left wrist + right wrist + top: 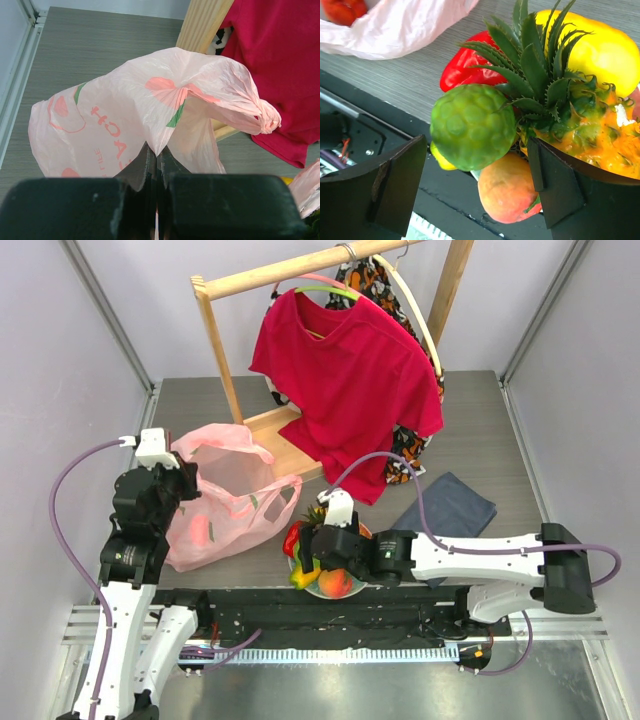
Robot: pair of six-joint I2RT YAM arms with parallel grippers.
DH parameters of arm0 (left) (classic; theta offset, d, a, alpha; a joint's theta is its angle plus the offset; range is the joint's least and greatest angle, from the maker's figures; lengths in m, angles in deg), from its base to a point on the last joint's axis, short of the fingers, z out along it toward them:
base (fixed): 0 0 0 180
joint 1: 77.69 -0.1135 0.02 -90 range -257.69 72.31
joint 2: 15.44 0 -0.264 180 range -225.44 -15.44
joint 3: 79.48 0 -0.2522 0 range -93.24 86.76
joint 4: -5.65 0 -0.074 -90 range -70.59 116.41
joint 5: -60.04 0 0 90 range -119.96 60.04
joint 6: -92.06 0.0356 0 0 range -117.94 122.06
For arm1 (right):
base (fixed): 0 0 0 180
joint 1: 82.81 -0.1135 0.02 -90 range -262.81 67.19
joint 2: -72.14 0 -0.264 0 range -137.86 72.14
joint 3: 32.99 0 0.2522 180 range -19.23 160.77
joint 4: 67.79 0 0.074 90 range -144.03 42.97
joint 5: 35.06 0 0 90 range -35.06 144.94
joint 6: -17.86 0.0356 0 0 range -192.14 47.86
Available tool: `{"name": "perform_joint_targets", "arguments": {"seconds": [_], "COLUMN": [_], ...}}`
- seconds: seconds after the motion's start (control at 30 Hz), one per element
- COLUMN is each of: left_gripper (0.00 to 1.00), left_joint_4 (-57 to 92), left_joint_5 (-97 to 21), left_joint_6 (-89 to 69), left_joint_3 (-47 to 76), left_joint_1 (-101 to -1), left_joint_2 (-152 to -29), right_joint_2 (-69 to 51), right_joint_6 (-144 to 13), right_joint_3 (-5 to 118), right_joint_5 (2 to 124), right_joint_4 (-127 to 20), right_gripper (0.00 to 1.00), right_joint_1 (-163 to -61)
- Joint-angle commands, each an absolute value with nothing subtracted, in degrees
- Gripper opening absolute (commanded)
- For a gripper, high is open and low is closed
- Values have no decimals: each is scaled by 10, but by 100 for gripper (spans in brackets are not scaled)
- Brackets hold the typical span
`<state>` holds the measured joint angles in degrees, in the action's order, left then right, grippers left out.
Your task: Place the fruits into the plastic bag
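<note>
Top external view: the left gripper (183,483) sits at the left side of the pink bag (232,502), which hangs from the gripper with its mouth toward the middle. In the left wrist view that gripper (156,161) has its fingers pressed tight together on a fold of the bag (125,115), the film tenting up from the pinch. Something red (201,531) shows through the bag's wall.

Just right of the bag, the fruits are heaped on a plate (322,593) at the near edge. The right gripper (308,550) hangs over the heap. From the right wrist, its fingers (395,180) are spread wide and hold nothing; the bumpy green fruit (472,125) and the peach (507,192) lie between them. The pineapple (590,135) lies against the right finger, whether touching I cannot tell. A red pepper (465,65) and a yellow mango (600,50) lie beyond.

Farther back, a red T-shirt (345,380) hangs on a wooden rack (225,350), and a grey cloth (450,505) lies to the right.
</note>
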<state>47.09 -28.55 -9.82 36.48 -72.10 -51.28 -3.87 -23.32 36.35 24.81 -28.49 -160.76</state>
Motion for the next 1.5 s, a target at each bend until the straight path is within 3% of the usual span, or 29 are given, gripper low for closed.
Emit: {"name": "perform_joint_targets", "arguments": {"seconds": [0.0,0.8,1.0,1.3,1.47], "left_gripper": [0,0,0,0,0], "left_joint_4": [447,448,448,449,449], "left_joint_5": [-292,-289,-289,-288,-288], "left_joint_6": [-102,-100,-100,-100,-100], "left_joint_3": [365,366,366,366,366], "left_joint_1": [-722,-723,-722,-722,-722], "left_joint_2": [-509,-508,-508,-507,-508], "right_joint_2": [-56,-99,-105,-93,-72], "right_joint_6": [-219,-232,-231,-237,-264], "right_joint_3": [398,412,422,426,412], "right_joint_5": [215,223,218,222,238], "right_joint_4": [-285,-291,-277,-268,-306], "right_gripper": [90,82,72,45,39], "right_joint_1": [-1610,-1609,-1610,-1609,-1610]}}
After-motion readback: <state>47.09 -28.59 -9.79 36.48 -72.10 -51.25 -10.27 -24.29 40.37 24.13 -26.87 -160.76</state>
